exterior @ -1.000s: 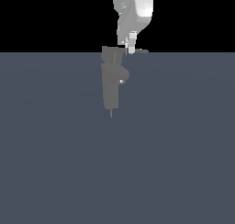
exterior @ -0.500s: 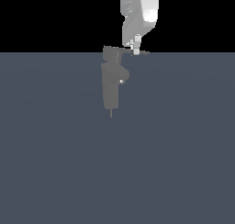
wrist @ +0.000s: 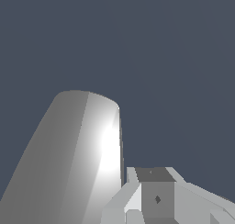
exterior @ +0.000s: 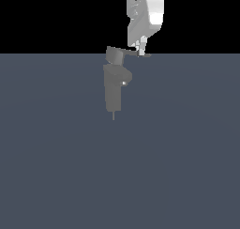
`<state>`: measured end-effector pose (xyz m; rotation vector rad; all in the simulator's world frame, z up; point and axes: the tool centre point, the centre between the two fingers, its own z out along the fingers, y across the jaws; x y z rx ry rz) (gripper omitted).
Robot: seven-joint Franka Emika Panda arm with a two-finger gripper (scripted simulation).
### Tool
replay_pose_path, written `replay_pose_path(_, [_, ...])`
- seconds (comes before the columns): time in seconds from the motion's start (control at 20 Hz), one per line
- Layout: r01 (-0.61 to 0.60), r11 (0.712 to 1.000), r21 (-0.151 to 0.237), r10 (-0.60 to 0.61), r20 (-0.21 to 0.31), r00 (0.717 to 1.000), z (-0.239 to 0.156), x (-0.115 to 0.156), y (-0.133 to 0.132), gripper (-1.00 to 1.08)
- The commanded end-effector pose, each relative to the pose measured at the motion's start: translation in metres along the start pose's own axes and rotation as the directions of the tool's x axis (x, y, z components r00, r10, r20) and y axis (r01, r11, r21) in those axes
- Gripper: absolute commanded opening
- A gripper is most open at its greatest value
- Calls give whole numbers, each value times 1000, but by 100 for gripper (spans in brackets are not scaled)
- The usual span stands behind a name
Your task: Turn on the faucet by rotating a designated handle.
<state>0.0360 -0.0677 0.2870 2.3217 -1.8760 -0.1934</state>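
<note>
The faucet [exterior: 114, 91] is a small matte grey upright column with a rounded short spout [exterior: 124, 76], seen in the exterior view's middle. On top sits a boxy cap [exterior: 115, 55]. From it the handle [exterior: 137, 55], a thin flat blade, sticks out toward the exterior view's right. My gripper [exterior: 141, 50] comes down from above, its tips touching or just over the blade's outer part. The fingers look pressed together with nothing held. In the wrist view the fingers [wrist: 156, 195] sit beside a large rounded pale grey surface [wrist: 78, 163]; I cannot tell which faucet part it is.
A flat dark blue-grey floor [exterior: 178, 153] spreads around the faucet in the exterior view. Behind it the background is black. The white arm [exterior: 146, 14] rises out of the frame's top.
My gripper has shifted toward the exterior view's right and slightly down along the handle blade. The blade's tip reaches about as far right as before.
</note>
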Motion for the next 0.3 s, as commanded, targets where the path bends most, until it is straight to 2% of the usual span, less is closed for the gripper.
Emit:
replay_pose_path(0.0, [-28, 1000, -1, 28, -2, 1000, 2, 23, 0, -100])
replay_pose_path(0.25, [-32, 999, 0, 32, -2, 999, 2, 33, -7, -100])
